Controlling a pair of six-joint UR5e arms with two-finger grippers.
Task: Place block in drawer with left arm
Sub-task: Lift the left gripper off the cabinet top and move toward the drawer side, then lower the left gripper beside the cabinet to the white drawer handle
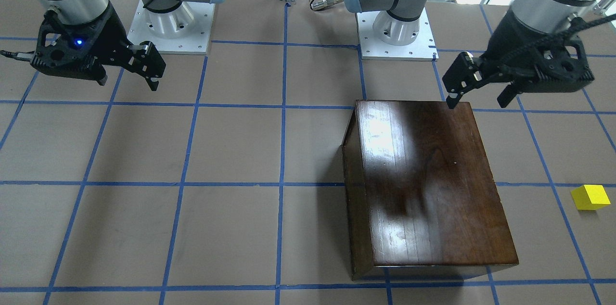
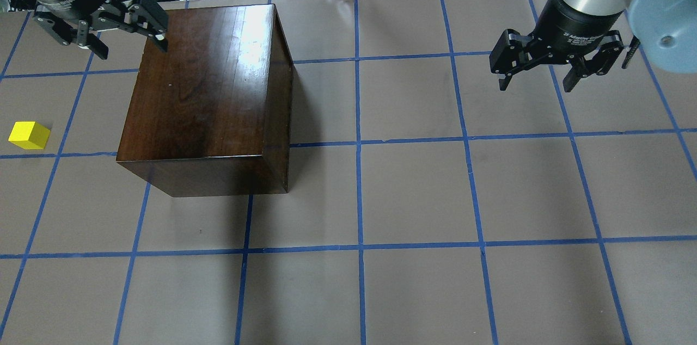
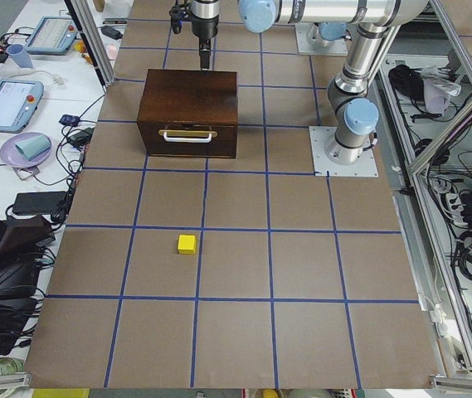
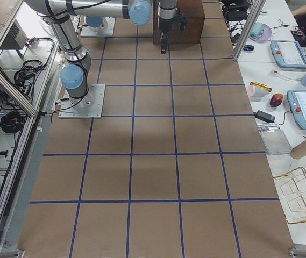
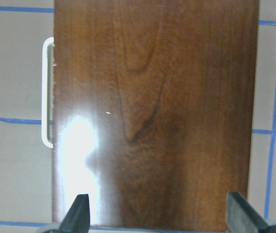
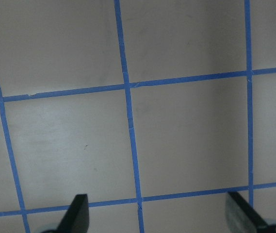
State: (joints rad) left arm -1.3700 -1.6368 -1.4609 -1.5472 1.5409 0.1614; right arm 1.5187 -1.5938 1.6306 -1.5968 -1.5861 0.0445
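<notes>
Looking down through the overhead feed, I see the left gripper (image 2: 133,48) hanging above the far left corner of the glossy dark-brown wooden box (image 2: 207,84). Its jaws are spread wide and hold nothing. My left wrist camera shows both black fingertips (image 5: 79,213) far apart, with the polished box top filling the picture beneath them.

The drawer (image 3: 187,143) sits fully pushed into the box. Its dark front panel faces the robot's left end of the tabletop (image 2: 414,192), and the pale metal pull (image 3: 187,134) lies across that panel.

The yellow block (image 2: 28,135) rests on the brown tabletop inside one of the blue-tape squares (image 2: 358,143). It is out in front of the drawer's face and well apart from both the box and the left gripper. Nothing touches it.

The right gripper (image 2: 536,84) hovers over bare tabletop on the robot's right side, far from the box. Its jaws are also released and empty, and its wrist camera shows only taped grid below.
</notes>
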